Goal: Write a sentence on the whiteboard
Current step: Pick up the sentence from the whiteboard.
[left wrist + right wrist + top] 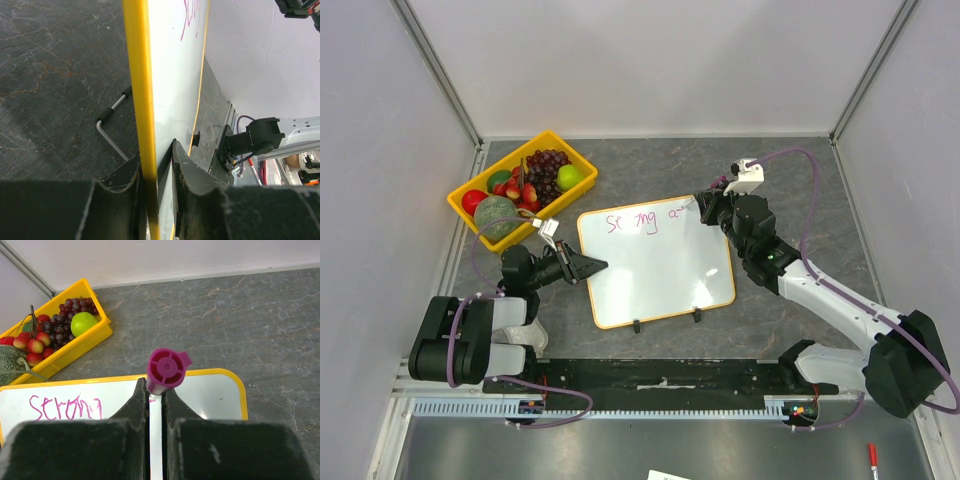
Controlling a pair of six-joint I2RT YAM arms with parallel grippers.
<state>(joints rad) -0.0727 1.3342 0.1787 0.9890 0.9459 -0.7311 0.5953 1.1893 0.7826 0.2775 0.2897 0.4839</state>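
The whiteboard (660, 268), white with an orange-yellow frame and two black clip feet, lies mid-table. The sentence (632, 221) is magenta writing along its top, reading about "Strong a"; it also shows in the right wrist view (65, 407). My left gripper (592, 266) is shut on the whiteboard's left edge (141, 125), one finger on each side. My right gripper (706, 206) is shut on a magenta marker (166, 371), held over the board's top right part. The marker's tip is hidden.
A yellow fruit tray (469, 179) with grapes, a green apple and a melon stands at the back left of the board. A bent metal stand wire (112, 125) lies under the board. Enclosure walls close in the table.
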